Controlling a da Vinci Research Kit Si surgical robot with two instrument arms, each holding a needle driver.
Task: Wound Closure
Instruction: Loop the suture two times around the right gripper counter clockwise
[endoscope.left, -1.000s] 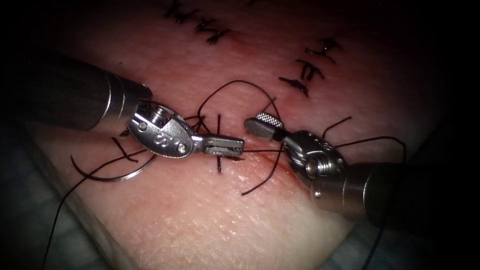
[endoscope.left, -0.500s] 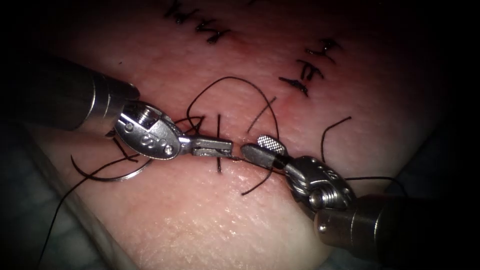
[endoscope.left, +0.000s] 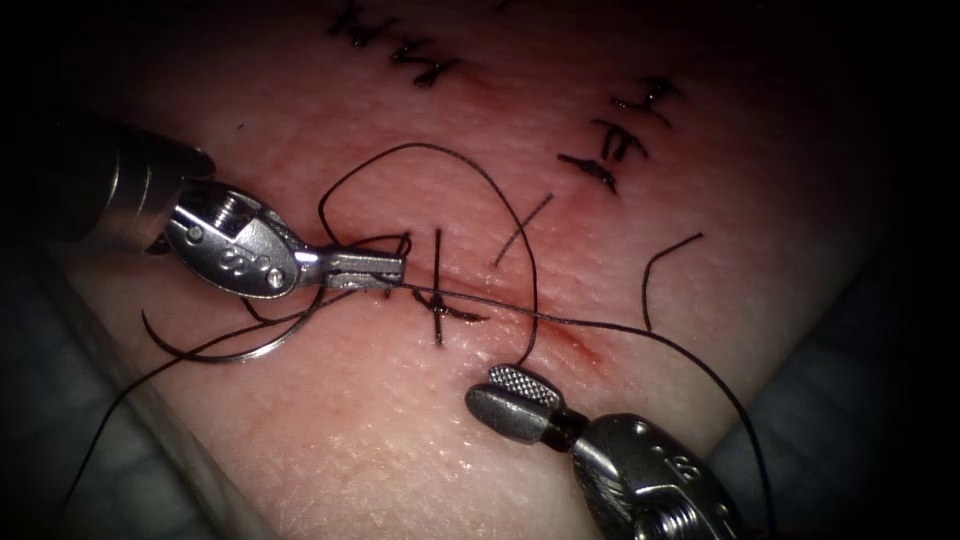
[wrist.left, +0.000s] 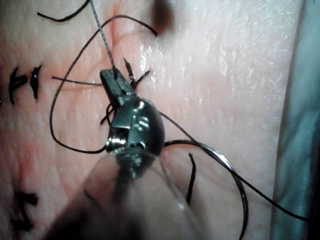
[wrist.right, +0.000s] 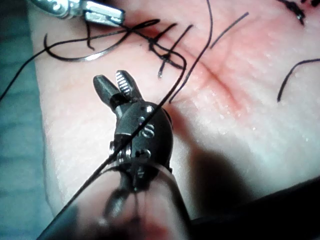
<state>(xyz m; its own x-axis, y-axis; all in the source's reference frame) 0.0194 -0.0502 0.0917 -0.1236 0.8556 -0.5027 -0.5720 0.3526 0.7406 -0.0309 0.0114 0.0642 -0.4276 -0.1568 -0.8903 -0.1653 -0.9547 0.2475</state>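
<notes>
Left tool (endoscope.left: 385, 268) pinches the thread (endoscope.left: 560, 322) just left of the half-tied stitch (endoscope.left: 438, 305) on the cut (endoscope.left: 560, 335); right tool (endoscope.left: 505, 398) spread, holding nothing, below it, thread draped over its wrist. Needle (endoscope.left: 240, 352) lies free on the tissue (endoscope.left: 400, 440) left of the stitch, not in it. Finished stitches (endoscope.left: 620, 140) above; cut right of the stitch unclosed, loose cut ends (endoscope.left: 660, 270) and a slack loop clutter it.

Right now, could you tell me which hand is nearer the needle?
Left. The left hand sits just above the needle, which lies loose on the tissue; the right hand is well off to its right.
</notes>
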